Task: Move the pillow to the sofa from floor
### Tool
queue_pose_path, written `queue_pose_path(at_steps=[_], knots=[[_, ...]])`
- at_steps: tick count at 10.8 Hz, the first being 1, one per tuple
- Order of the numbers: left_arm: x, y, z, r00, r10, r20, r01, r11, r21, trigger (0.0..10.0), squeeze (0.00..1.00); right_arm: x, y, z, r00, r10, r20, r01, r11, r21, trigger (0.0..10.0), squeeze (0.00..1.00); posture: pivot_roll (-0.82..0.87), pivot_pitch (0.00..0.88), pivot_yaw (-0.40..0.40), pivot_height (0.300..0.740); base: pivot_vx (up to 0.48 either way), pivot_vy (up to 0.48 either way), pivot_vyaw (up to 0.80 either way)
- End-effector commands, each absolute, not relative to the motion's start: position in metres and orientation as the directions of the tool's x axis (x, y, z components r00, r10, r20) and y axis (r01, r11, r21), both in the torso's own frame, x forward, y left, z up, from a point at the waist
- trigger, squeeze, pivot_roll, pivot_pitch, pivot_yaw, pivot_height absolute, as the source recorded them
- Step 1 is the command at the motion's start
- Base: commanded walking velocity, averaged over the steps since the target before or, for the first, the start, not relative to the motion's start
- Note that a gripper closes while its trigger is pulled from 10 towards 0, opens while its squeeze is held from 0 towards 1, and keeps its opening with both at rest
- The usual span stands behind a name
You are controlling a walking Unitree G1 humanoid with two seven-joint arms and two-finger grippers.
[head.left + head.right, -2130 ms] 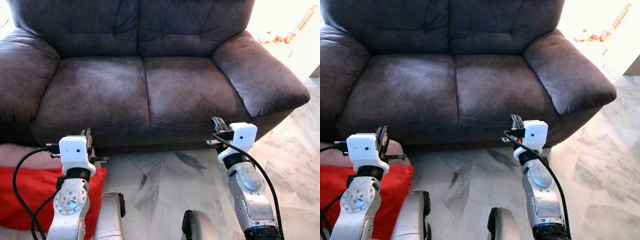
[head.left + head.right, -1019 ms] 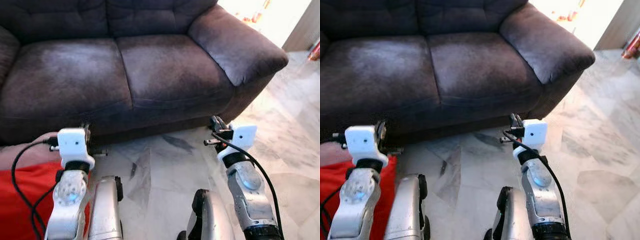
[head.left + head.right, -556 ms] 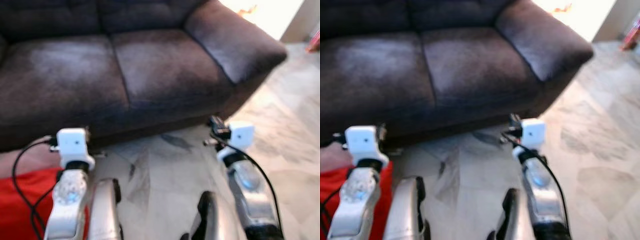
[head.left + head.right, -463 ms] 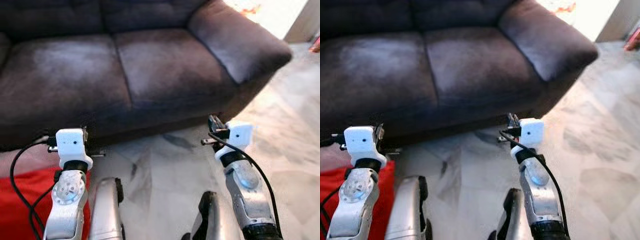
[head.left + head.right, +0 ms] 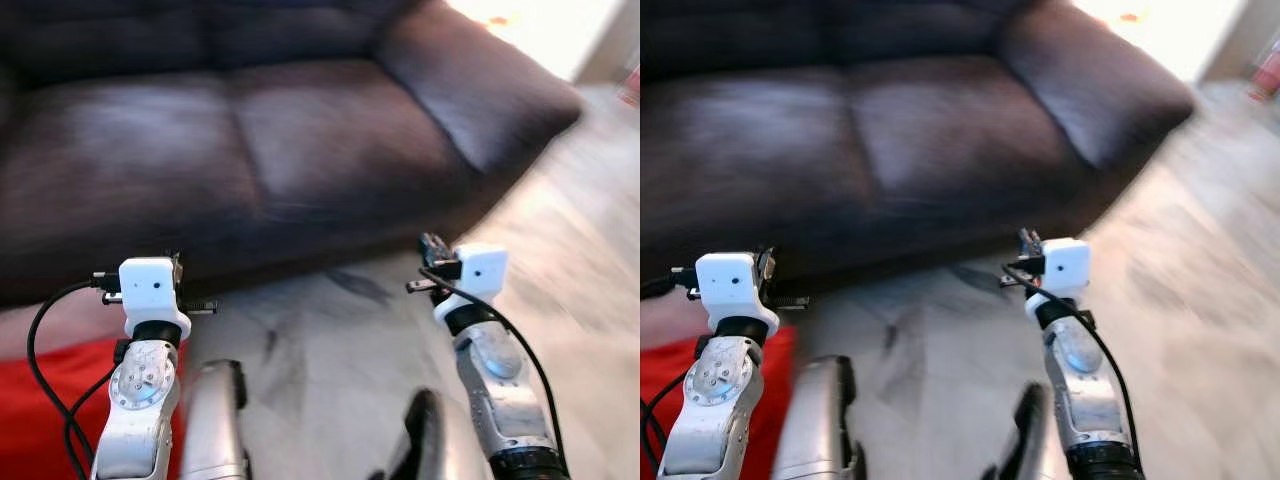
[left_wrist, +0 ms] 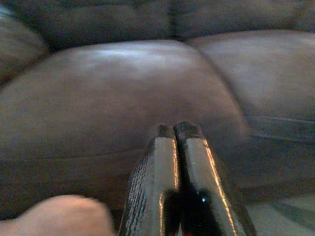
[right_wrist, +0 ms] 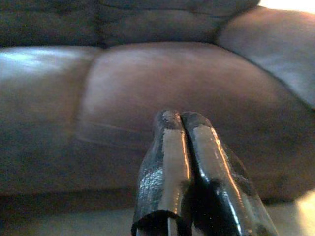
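**Pillow on the floor, both pincers empty**

Blur covers the head views, so fine detail is uncertain. The dark brown sofa stands in front of the robot, and its two seat cushions carry nothing. The red pillow lies on the marble floor at the robot's lower left, near the front of the sofa, partly hidden behind the left arm. A pale pink thing, perhaps another cushion, shows between the pillow and the sofa base; I cannot tell what it is.

The left pincer is raised in front of the sofa edge, above the pillow and not touching it, with its two fingers pressed together on nothing. The right pincer is held at about the same height over the bare floor, also clenched and empty.

In my judgement the task is at its beginning: the pillow is not yet gripped. Some risks follow. If the robot reaches while its body is in motion, the aim can be poor. The closed fingers must open before the descent, or they only push the soft fabric away. One pincer on a corner may let the pillow sag and slip. The pillow is low and to the side, so a deep bend could disturb the balance.
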State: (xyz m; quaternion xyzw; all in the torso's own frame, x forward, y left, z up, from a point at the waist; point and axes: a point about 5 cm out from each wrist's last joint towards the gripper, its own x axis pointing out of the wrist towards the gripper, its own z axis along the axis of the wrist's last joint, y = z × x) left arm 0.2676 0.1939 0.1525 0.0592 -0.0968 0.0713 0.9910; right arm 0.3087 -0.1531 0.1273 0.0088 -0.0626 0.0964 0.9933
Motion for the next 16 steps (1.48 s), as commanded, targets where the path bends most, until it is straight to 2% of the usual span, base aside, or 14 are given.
queue_pose_path(at_steps=[1,4,5,7,9,11,12,14,16], knots=[[0.267,0.1938,0.15,0.974,0.132,0.186,-0.154,0.982,0.113,10.0,0.0,0.3083,-0.1559,0.1258,0.976,0.18,0.121,-0.183,0.983,0.016,10.0,0.0,0.14,0.142,-0.102,0.483,0.0,0.0,0.0],[0.2677,0.1936,0.151,0.973,0.131,0.187,-0.154,0.981,0.114,10.0,0.0,0.3087,-0.1564,0.1269,0.973,0.196,0.122,-0.194,0.981,-0.025,10.0,0.0,0.14,0.157,-0.106,0.483,0.0,0.0,0.0],[0.2678,0.1938,0.1511,0.973,0.132,0.187,-0.155,0.981,0.113,10.0,0.0,0.3084,-0.1552,0.1272,0.971,0.204,0.121,-0.2,0.979,-0.044,10.0,0.0,0.14,0.159,-0.106,0.483,0.0,0.0,0.8],[0.2681,0.1942,0.1514,0.973,0.135,0.188,-0.158,0.981,0.114,10.0,0.0,0.3088,-0.1555,0.1249,0.975,0.191,0.115,-0.193,0.981,0.008,10.0,0.0,0.14,0.162,-0.106,0.483,0.0,0.0,0.3],[0.2682,0.1944,0.1517,0.973,0.135,0.189,-0.159,0.981,0.115,10.0,0.0,0.3089,-0.1559,0.1256,0.974,0.195,0.117,-0.196,0.981,-0.003,10.0,0.0,0.14,0.164,-0.106,0.483,0.0,0.0,0.0],[0.2684,0.1949,0.1521,0.973,0.135,0.189,-0.158,0.981,0.116,10.0,0.0,0.3075,-0.1515,0.1264,0.966,0.231,0.117,-0.223,0.972,-0.075,10.0,0.0,0.14,0.168,-0.105,0.483,0.0,0.0,0.4],[0.2687,0.1948,0.1523,0.973,0.134,0.188,-0.158,0.981,0.115,10.0,0.0,0.3076,-0.1529,0.1253,0.97,0.215,0.117,-0.213,0.977,-0.028,10.0,0.0,0.14,0.169,-0.104,0.483,0.0,0.0,0.8],[0.2686,0.1948,0.1526,0.973,0.134,0.19,-0.158,0.981,0.116,10.0,0.0,0.3076,-0.1531,0.1262,0.969,0.215,0.123,-0.213,0.977,-0.027,10.0,0.0,0.14,0.17,-0.104,0.483,0.0,0.0,0.68],[0.2683,0.1944,0.1528,0.973,0.132,0.189,-0.156,0.981,0.117,10.0,0.0,0.3078,-0.155,0.1261,0.972,0.2,0.124,-0.202,0.979,-0.001,10.0,0.0,0.15,0.17,-0.103,0.483,0.0,0.0,0.0]])
